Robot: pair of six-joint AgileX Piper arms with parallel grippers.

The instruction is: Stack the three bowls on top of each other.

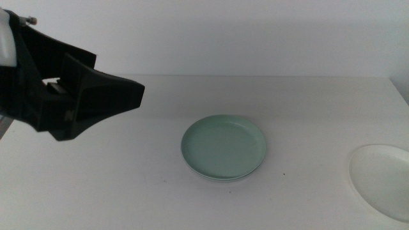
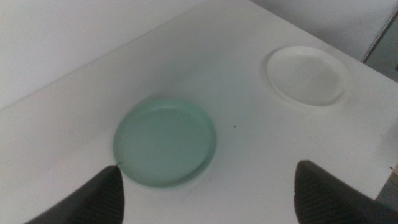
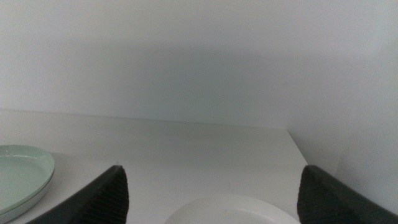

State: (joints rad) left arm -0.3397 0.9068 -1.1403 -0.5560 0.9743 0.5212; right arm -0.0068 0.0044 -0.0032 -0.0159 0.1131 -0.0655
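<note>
White bowl (image 1: 383,179): smooth, shallow, low rim, matte, sits nearest on the table (image 1: 128,185), well right of the mint green bowl (image 1: 223,147) and cut by the frame edge. Right hand (image 3: 211,199) hovers just above its near rim, jaws spread, holding nothing. Mint green bowl mid-table, round, plate-like; a paler edge shows under it, possibly a second bowl beneath, can't confirm. Left hand (image 2: 208,199) raised well left of the mint green bowl, dark angular jaws spread wide, empty.
</note>
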